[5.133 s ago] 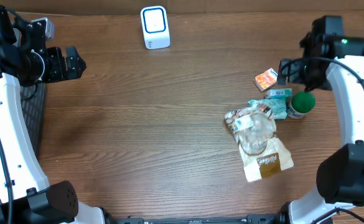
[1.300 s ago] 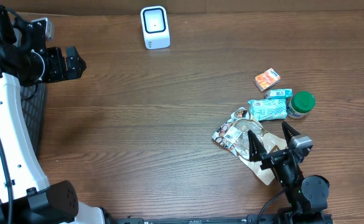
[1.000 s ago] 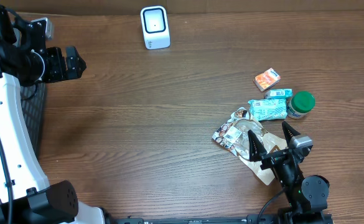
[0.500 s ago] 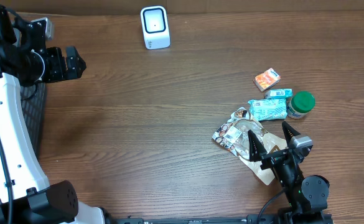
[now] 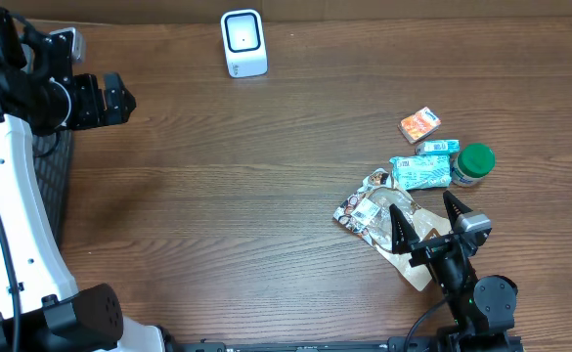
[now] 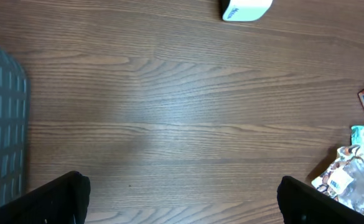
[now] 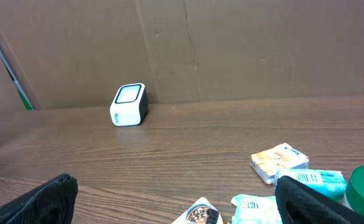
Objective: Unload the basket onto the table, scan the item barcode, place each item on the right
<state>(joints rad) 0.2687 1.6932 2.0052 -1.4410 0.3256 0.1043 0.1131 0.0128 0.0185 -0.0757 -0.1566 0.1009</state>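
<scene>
1. Table (image 5: 266, 196): brown wood-grain top, matte.
2. Basket (image 6: 1, 124): grey grid mesh, rounded corner, at table's left edge; contents can't be seen.
3. Left gripper (image 5: 117, 98): black, fingers spread wide, holding nothing, far left.
4. Right gripper (image 5: 426, 217): black pointed fingers spread wide, nothing betw. them, over the snack bag (image 5: 369, 207).
5. Snack bag: crinkly, glossy, brown-and-white print w/ white barcode label, lying flat front right, well apart from the scanner.
6. Scanner (image 5: 243, 43): white rounded block, blue-edged window, rear centre.
7. Teal pack (image 5: 420, 172): flat, beside the green-lidded jar (image 5: 476, 161).
8. Orange box (image 5: 418, 125): small, rectangular.
</scene>
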